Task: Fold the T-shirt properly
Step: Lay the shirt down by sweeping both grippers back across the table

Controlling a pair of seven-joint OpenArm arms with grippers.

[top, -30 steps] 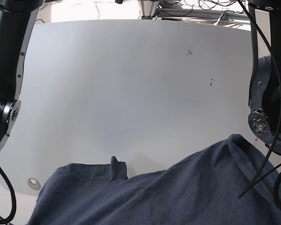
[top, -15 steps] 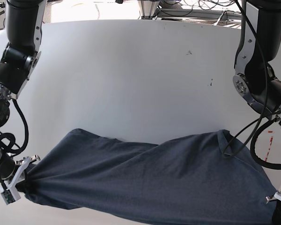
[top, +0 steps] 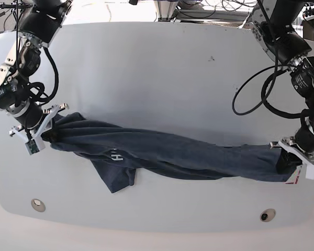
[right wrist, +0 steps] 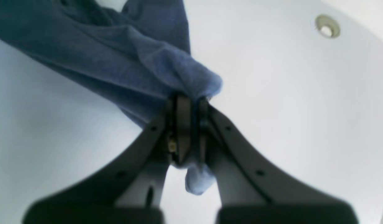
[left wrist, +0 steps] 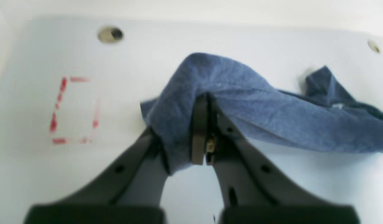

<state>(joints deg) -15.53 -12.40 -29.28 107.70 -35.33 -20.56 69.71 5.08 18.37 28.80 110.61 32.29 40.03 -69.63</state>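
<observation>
- The left gripper [left wrist: 200, 130] is clamped on the T-shirt [left wrist: 256, 112]: its two dark fingers meet with a fold of blue cloth pinched between them, and more cloth bulges up over the tips.
- From that grip the cloth trails off to the right in the left wrist view, sagging low over the white table [left wrist: 210, 40].
- To the left of this gripper, a dashed red rectangle [left wrist: 73, 110] is marked on the table, apart from the cloth.
- The right gripper [right wrist: 187, 124] is likewise closed on the T-shirt [right wrist: 116, 62], with a small tuft of cloth poking out below the fingertips between the fingers.
- From there the cloth runs up and to the left in the right wrist view.
- In the base view, the left gripper [top: 290, 162] holds one end of the T-shirt [top: 188, 151] and the right gripper [top: 42, 133] holds the other.
- The garment is stretched between them as a long, twisted band across the table [top: 157, 68].
- A flap hangs from the band nearer the right gripper, with a bit of white lettering [top: 115, 155] showing on it.
</observation>
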